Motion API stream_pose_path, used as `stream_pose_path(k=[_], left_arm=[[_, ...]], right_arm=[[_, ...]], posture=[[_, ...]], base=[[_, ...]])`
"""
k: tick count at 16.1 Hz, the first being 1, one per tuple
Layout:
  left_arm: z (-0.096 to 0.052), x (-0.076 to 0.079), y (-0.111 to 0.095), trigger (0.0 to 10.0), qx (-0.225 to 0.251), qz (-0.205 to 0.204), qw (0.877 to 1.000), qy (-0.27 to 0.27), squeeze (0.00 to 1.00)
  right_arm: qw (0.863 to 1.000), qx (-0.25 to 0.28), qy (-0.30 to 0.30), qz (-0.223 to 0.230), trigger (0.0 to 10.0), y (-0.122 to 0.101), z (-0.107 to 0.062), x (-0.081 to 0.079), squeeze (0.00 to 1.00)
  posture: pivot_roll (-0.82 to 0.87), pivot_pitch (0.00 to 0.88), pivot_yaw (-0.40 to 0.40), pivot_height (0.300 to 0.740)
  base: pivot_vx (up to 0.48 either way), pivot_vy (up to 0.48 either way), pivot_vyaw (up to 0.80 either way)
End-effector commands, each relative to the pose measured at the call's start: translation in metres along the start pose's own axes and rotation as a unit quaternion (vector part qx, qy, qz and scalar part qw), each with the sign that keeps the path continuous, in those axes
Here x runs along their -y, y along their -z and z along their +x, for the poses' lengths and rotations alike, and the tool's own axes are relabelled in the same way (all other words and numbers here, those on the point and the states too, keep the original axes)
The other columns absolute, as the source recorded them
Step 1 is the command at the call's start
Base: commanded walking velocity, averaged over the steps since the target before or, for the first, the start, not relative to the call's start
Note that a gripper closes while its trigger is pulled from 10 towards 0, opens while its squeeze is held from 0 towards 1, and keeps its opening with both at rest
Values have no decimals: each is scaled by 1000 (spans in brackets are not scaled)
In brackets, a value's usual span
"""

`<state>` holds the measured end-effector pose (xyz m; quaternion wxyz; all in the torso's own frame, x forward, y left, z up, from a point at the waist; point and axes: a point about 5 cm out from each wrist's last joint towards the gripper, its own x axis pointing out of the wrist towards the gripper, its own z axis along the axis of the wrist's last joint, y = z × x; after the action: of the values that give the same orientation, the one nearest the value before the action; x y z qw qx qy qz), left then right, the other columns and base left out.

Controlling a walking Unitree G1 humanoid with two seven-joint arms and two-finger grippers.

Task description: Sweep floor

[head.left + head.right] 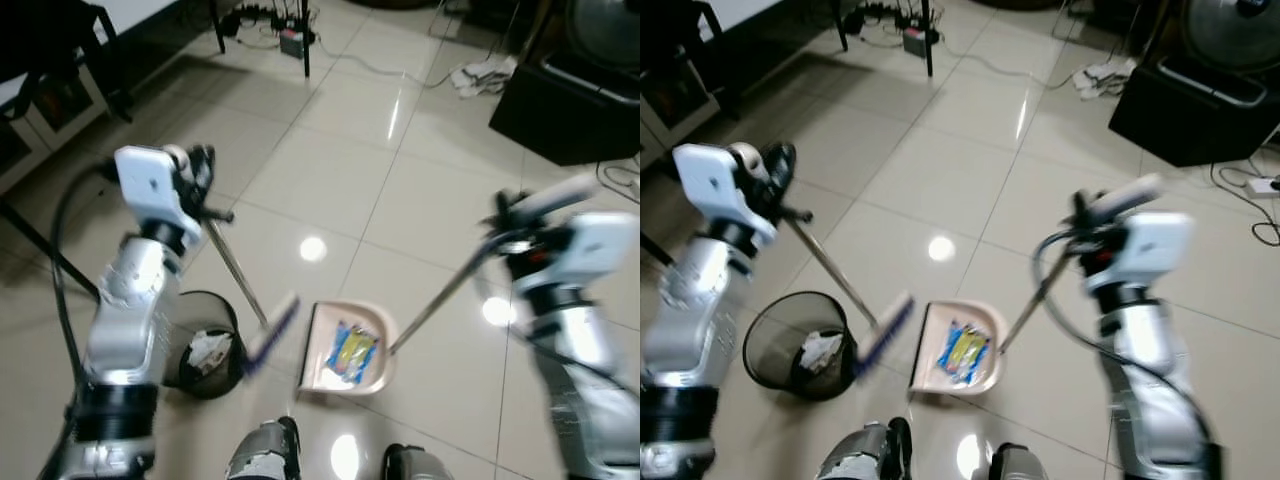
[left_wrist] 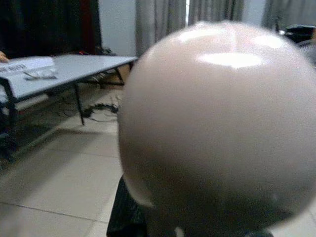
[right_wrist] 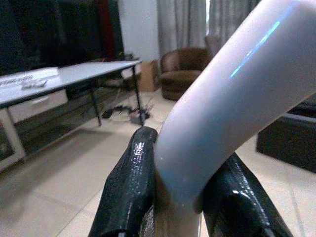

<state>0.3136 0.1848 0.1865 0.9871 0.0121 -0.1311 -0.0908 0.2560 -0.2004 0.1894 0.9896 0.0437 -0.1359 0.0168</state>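
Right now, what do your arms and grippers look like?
Both arms are shiny silver metal with chunky white blocks at the wrists. The left arm has a black band lower down and a black cable looping beside it. The right arm carries a black cable too. The right gripper has textured black fingers.

Glossy floor tiles (image 1: 330, 150); smooth plastic dustpan (image 1: 378, 370); black wire-mesh bin (image 1: 222, 312); metal broom shaft (image 1: 236, 268).

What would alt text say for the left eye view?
A dustpan sits on the tiled floor holding a yellow and blue wrapper. The right gripper holds its handle, the left gripper a broom beside a wastebasket.
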Motion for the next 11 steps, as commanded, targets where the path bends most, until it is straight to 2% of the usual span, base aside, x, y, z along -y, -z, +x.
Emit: stream_pose_path(k=[1,2,4,7,9,11], left_arm=[[-1,5,-2,10000,7,3,1000,6,0],[-6,10,6,10000,-7,-4,1000,10,0],[-21,16,26,10000,-52,20,998,3,0],[-34,13,36,10000,-77,48,996,-11,0],[-48,13,43,10000,-116,66,991,-12,0],[-54,15,47,10000,-139,78,987,-8,0]], right_arm=[[1000,21,0,12,10000,-15,2,0,0],[999,29,3,17,10000,-26,6,1,0],[999,41,-3,28,10000,-44,20,-4,0],[998,55,-2,43,10000,-59,31,-10,0],[994,89,4,61,10000,-78,49,-14,0],[993,98,4,68,10000,-86,58,-14,0]], posture=[[-21,76,52,740],[-25,75,54,740],[-29,75,58,740],[-21,73,51,740],[-4,75,45,740],[3,75,41,740]], base=[[0,0,0],[0,0,0],[0,0,284],[0,0,800],[0,0,800],[0,0,800]])
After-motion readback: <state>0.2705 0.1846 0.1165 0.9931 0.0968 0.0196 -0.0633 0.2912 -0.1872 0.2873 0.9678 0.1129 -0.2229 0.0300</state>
